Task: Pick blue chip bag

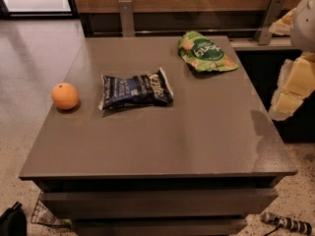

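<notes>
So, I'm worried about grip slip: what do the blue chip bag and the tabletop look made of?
The blue chip bag looks like thin foil or plastic film, glossy, judging by its crinkles and sheen. The table is a smooth grey slab with faint reflections; laminate or stone, unclear. The pincer hangs at the view's right edge, clear of the bag.

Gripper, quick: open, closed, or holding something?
Gripper: at the right edge, apart from the blue chip bag; open.

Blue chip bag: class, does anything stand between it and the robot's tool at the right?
Nothing visible does. The tool hangs beyond the table's right edge; the green snack bag lies farther back, and the orange sits left of the blue chip bag.
</notes>
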`<state>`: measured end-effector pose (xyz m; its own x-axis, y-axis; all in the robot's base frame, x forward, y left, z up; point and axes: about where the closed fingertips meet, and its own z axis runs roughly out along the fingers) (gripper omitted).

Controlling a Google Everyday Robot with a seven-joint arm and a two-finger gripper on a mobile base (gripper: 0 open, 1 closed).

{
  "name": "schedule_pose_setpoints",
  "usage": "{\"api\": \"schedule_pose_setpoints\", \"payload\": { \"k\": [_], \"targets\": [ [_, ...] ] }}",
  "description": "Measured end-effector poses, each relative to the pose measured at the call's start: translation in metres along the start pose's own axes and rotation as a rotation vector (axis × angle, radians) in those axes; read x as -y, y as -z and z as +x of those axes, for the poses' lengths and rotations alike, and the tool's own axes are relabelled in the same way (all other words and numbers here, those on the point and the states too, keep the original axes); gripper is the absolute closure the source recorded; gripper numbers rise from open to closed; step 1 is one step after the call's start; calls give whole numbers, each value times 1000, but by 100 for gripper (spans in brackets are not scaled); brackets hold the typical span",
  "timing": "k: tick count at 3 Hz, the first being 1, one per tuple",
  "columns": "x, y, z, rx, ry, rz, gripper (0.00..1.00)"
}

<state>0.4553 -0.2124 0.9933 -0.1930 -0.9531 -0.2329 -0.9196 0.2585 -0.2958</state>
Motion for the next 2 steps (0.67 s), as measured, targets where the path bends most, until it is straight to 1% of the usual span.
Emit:
{"api": "schedule_pose_setpoints", "payload": {
  "k": [1,2],
  "targets": [
    [61,-10,-39,90,37,6,0],
    [105,-20,-87,204,76,8,0]
  ]
}}
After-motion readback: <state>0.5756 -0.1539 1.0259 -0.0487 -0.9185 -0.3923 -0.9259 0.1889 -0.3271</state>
